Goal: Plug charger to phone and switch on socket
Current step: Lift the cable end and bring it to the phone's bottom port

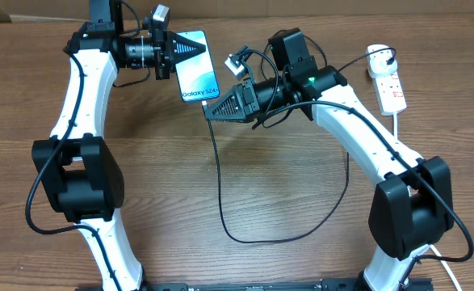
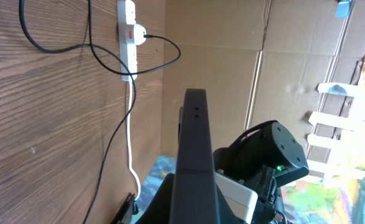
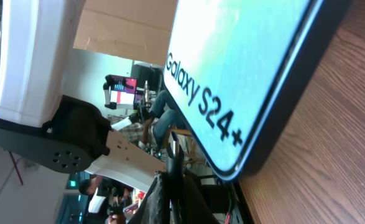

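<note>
The phone (image 1: 198,71), teal screen reading "Galaxy S24", is held up above the table's far middle. My left gripper (image 1: 178,50) is shut on its far end; in the left wrist view the phone (image 2: 194,143) shows edge-on between the fingers (image 2: 194,214). My right gripper (image 1: 211,110) is shut on the charger's black connector tip (image 3: 173,149), just short of the phone's near end (image 3: 244,68). The thin black cable (image 1: 220,194) loops across the table to the white adapter (image 1: 379,56), plugged into the socket strip (image 1: 392,87), also seen in the left wrist view (image 2: 127,43).
The power strip's thick white cord (image 1: 398,129) runs down the right side behind the right arm. The cable loop (image 1: 261,240) lies on the wood between the two arm bases. Cardboard walls stand behind the table.
</note>
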Available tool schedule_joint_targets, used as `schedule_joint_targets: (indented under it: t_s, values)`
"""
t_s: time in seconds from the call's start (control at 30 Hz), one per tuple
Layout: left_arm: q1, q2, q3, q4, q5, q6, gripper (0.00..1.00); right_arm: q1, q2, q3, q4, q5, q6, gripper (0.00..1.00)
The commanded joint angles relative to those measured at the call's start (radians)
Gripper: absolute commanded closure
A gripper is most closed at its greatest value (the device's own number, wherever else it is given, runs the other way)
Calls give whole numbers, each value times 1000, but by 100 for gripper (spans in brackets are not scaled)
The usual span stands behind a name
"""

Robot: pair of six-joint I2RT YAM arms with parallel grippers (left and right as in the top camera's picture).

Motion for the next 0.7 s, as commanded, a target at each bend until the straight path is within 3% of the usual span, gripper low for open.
schedule_joint_targets:
  t_s: [0.0, 0.67]
  values:
    - [-6, 0, 16, 6, 53, -17, 96, -1, -32, 0, 9, -19, 29, 96]
    - [-7, 0, 16, 53, 60, -51, 96, -1, 8, 0, 38, -19, 50, 96]
